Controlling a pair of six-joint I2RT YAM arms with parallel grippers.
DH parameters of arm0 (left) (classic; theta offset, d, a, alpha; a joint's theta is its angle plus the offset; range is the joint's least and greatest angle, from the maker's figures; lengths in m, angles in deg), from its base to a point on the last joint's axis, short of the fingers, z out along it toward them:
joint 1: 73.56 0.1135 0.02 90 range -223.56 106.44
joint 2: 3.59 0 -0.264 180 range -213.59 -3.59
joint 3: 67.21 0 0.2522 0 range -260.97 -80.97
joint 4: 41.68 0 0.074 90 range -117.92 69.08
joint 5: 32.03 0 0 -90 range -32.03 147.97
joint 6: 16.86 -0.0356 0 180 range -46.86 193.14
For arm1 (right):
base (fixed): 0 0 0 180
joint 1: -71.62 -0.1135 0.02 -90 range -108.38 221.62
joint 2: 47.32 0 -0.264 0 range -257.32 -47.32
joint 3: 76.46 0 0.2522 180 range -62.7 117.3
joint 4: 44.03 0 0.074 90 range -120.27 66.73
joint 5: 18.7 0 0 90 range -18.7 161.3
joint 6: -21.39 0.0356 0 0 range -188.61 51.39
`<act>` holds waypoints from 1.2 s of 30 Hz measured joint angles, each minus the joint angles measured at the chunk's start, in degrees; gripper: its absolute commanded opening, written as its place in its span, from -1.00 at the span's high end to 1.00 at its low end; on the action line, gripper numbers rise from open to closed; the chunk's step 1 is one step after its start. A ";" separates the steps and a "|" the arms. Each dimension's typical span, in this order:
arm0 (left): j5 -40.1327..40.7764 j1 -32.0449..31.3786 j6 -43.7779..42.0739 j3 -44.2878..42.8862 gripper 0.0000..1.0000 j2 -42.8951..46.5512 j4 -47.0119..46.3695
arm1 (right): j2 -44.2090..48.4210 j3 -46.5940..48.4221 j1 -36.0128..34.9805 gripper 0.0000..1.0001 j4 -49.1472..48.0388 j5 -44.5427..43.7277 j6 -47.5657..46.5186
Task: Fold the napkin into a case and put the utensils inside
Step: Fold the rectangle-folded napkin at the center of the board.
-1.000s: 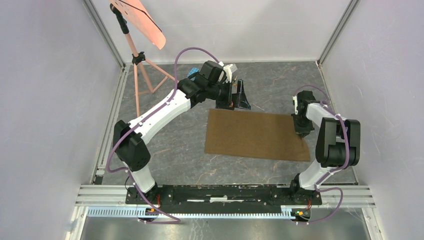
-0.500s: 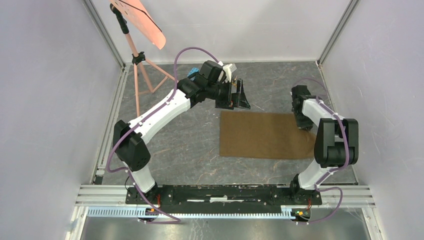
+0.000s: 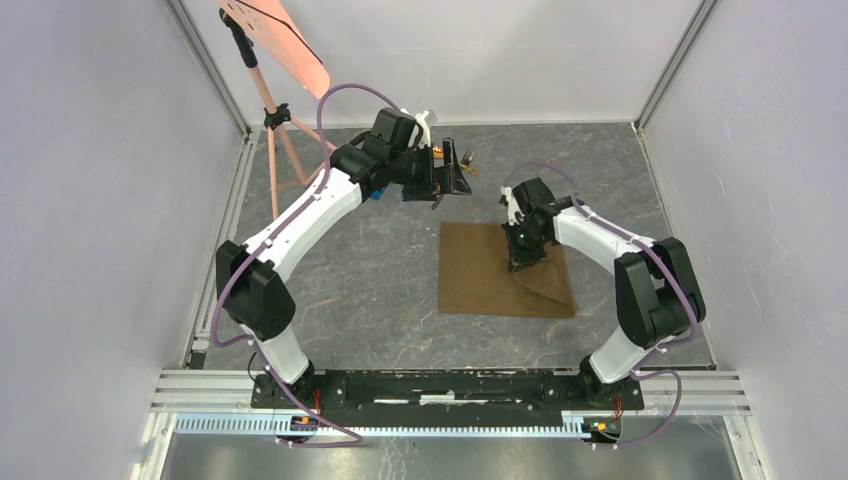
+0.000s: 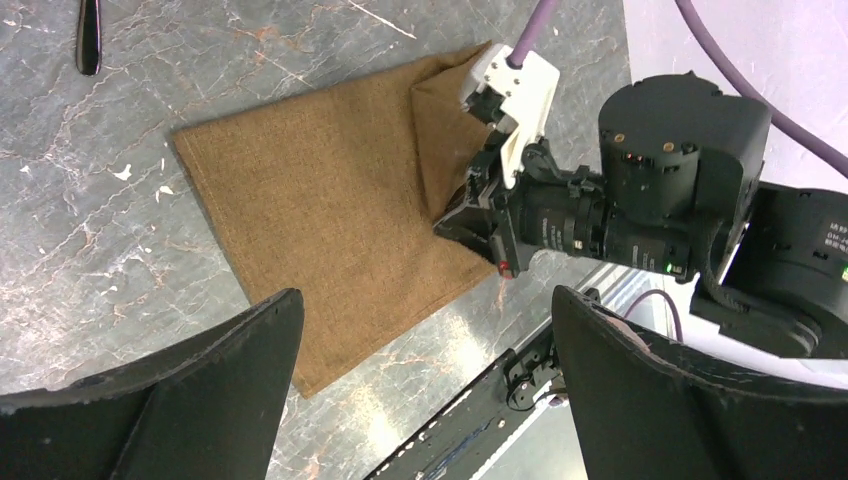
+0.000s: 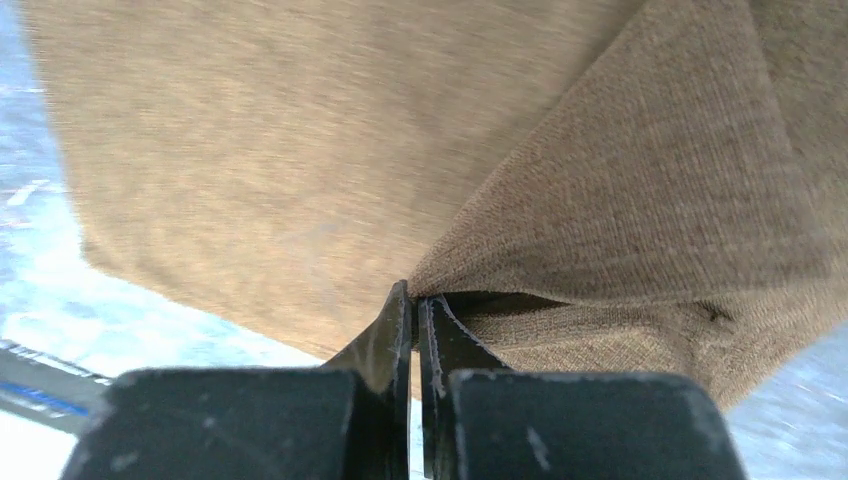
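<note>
In the left wrist view a dark utensil handle (image 4: 88, 35) was cut off by the top edge, so fork or spoon could not be told. The napkin (image 4: 340, 200) had its far corner hidden behind the right gripper (image 4: 452, 218). In the right wrist view the table (image 5: 40, 280) and the napkin's left side were blurred, and its pinched edge was hidden between the fingers (image 5: 385, 330). From above, a shiny thing (image 3: 467, 156) by the left gripper (image 3: 455, 172) was too small to name; a blue thing (image 3: 375, 194) lay mostly hidden under the left arm (image 3: 320, 210).
</note>
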 measured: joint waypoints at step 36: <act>1.88 0.02 -1.68 -0.66 -1.00 1.40 0.85 | -11.30 11.50 -12.04 0.99 -9.22 10.64 20.52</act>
